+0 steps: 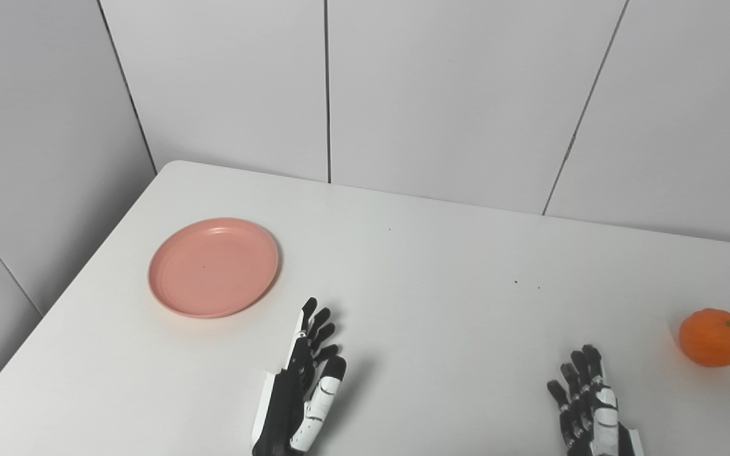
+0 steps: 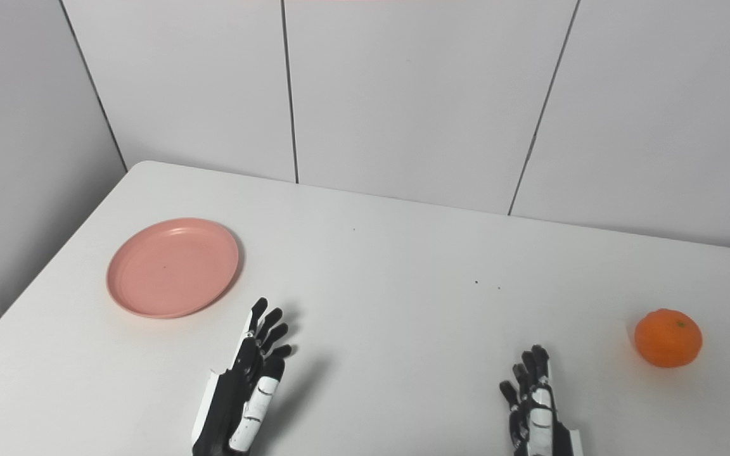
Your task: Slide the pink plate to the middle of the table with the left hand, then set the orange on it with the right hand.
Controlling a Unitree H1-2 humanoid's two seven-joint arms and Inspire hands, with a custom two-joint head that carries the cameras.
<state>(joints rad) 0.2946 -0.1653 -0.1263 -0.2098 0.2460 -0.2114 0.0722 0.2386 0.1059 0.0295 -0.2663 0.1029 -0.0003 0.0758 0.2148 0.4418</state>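
Left hand (image 1: pixel 301 386) near pink plate (image 1: pixel 213 266)

Beside the matt, smooth white table (image 1: pixel 441 316) edge, the pink plate (image 1: pixel 213 266) looks like matt plastic; the orange (image 1: pixel 714 337) has dimpled, slightly glossy peel.

So the pink plate (image 1: pixel 213 267) sits flat on the white counter (image 1: pixel 435 266). The left hand (image 1: pixel 301 386) is just right of and nearer than the plate, fingers (image 1: pixel 317 329) spread, holding nothing. The right hand (image 1: pixel 590 408) (also empty) is well right of the plate, and the orange (image 1: pixel 714 337) farther right still.
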